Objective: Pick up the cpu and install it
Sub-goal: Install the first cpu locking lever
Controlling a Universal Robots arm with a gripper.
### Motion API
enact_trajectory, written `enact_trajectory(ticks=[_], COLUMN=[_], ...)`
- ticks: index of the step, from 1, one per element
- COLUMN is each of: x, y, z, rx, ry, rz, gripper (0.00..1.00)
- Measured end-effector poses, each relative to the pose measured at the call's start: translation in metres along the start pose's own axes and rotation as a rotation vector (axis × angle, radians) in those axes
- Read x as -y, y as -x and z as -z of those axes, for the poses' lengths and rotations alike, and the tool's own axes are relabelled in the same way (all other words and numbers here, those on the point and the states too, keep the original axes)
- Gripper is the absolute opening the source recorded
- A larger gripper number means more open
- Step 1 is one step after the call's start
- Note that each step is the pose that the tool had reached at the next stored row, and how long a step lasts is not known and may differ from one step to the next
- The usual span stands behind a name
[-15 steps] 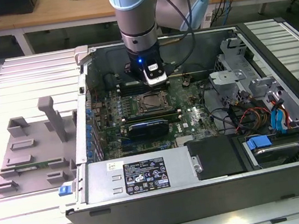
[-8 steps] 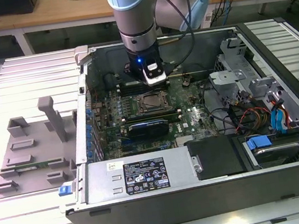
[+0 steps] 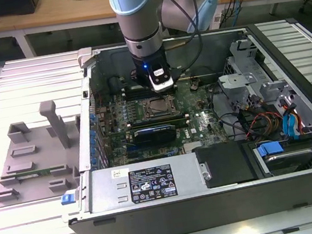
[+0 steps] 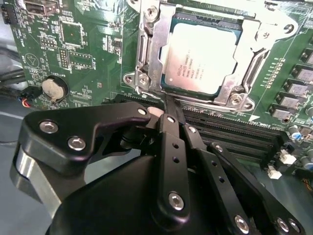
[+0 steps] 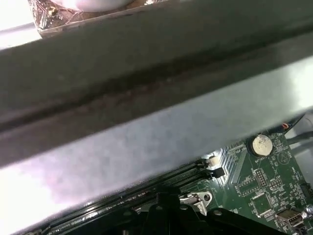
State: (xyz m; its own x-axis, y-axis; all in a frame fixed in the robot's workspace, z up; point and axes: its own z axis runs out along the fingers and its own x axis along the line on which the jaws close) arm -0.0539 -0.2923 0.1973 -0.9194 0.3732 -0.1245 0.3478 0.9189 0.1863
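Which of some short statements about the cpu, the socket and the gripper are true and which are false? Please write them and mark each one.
1. The cpu lies in the socket on the motherboard. True.
2. The gripper holds the cpu in the air. False: the cpu sits in the socket, beyond the gripper's tips.
3. The arm reaches down into the open computer case. True.
4. The cpu lies on the grey tray. False: the tray stands outside the case, at the exterior view's left, and the cpu is in the socket.
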Motion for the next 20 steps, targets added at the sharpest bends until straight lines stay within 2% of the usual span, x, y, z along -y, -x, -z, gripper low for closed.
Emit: enact_trajectory(ticks=[1, 4, 5, 9, 13, 14, 15, 17, 20], x=[-0.0001, -0.0003, -0.0008, -0.0040, -0.0045, -0.0045, -0.0044, -0.0011, 0.0026], y=[0.0000, 0.0001, 0.0004, 0.0026, 0.0030, 0.0030, 0.0031, 0.0044, 0.0059], z=[-0.0002, 0.0007, 0.0032, 0.0205, 0.0231, 0.0231, 0.0231, 0.0235, 0.0240], rx=[0.0013, -0.0020, -0.0020, -0.0023, -0.0023, -0.0017, -0.0002, 0.0021, 0.0036], ry=[0.0031, 0.0125, 0.0131, 0.0125, 0.0124, 0.0106, 0.0048, -0.0025, -0.0064], rz=[0.000, -0.002, -0.002, -0.002, -0.002, -0.002, -0.001, 0.001, 0.002], gripper=[0.11, 0.11, 0.11, 0.11, 0.11, 0.11, 0.11, 0.11, 0.11])
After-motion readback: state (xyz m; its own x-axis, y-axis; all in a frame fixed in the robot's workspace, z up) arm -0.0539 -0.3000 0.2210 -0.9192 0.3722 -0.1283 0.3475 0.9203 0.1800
